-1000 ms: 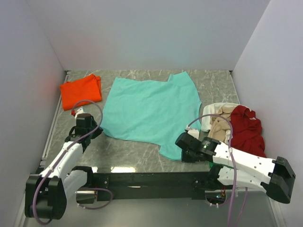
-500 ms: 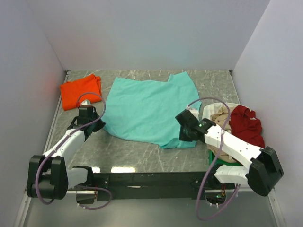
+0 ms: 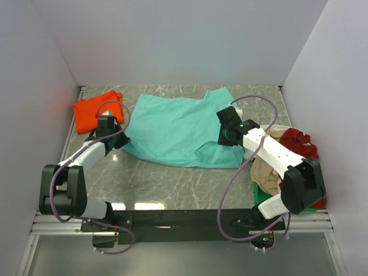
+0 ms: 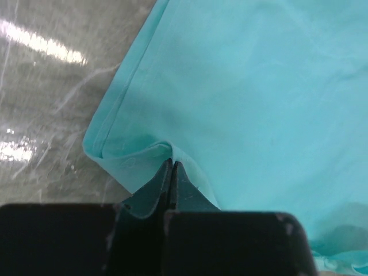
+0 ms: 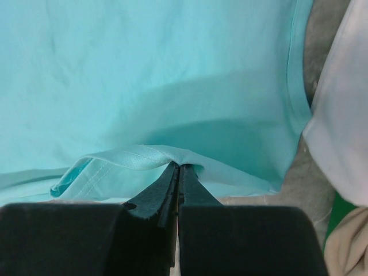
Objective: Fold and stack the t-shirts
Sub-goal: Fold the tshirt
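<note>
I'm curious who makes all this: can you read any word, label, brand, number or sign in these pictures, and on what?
None can be read.
The teal t-shirt, orange t-shirt, shirt pile and table show no print or label.

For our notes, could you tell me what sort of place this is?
Likely a robot test cell: white walls enclose a marbled table; the left gripper and right gripper pinch a teal t-shirt.

Bright, soft, even light from overhead. Glare streaks the table (image 4: 40, 46) at ten o'clock in my left wrist view, and at six o'clock from above. My fingers (image 5: 158, 192) sit dark and blurred; the teal t-shirt (image 5: 144, 69) fold casts gentle shadow.
</note>
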`<state>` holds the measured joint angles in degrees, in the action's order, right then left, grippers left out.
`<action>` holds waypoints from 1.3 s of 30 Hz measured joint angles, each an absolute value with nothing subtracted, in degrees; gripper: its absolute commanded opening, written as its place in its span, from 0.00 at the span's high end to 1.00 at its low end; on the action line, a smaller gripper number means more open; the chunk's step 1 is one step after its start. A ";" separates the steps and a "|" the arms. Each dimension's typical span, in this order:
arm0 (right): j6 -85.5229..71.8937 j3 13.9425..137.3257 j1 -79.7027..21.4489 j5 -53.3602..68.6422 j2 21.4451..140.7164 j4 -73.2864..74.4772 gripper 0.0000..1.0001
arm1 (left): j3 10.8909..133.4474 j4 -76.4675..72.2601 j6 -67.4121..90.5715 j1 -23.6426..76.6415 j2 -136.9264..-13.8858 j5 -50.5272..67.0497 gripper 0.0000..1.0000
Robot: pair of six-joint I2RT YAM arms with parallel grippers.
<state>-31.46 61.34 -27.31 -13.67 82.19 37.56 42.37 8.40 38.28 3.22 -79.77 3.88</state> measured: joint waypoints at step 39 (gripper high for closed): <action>-21.78 79.83 -15.57 -10.94 97.67 37.76 1.00 | 57.49 9.28 34.81 0.40 -91.96 3.64 1.00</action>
<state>-21.78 79.83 -15.57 -10.94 97.67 37.76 57.49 9.28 34.81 0.40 -91.96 3.64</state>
